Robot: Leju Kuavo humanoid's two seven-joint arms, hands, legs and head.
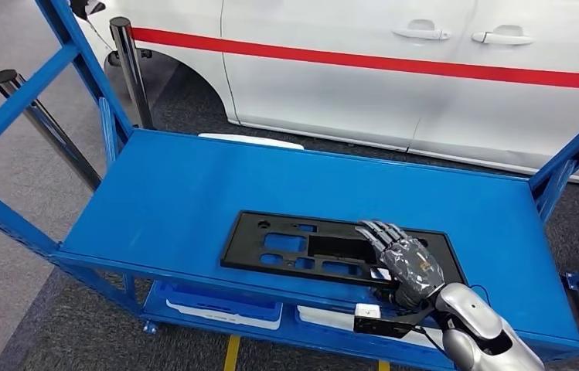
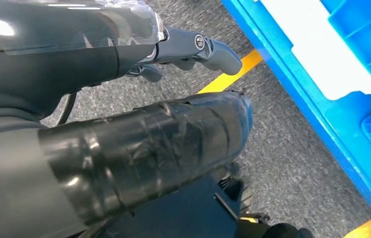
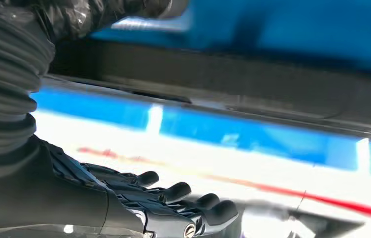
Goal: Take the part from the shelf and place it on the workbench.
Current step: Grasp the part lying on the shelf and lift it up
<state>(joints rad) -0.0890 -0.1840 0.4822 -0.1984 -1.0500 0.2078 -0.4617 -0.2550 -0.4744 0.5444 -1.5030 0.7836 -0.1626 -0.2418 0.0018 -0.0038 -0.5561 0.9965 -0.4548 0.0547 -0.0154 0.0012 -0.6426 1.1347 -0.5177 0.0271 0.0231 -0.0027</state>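
Observation:
A flat black part with several cut-outs lies on the top deck of the blue shelf, close to its front edge. My right hand reaches in from the lower right, with its fingers stretched out over the part's right end. In the right wrist view the part's dark edge runs between the thumb and the straight fingers, and I cannot tell whether they touch it. My left hand hangs beside the shelf over grey carpet and holds nothing.
A white car with a red stripe stands right behind the shelf. Blue uprights rise at the shelf's corners, and two dark posts stand at the back left. A lower deck carries blue bins with white pieces. Yellow floor line below.

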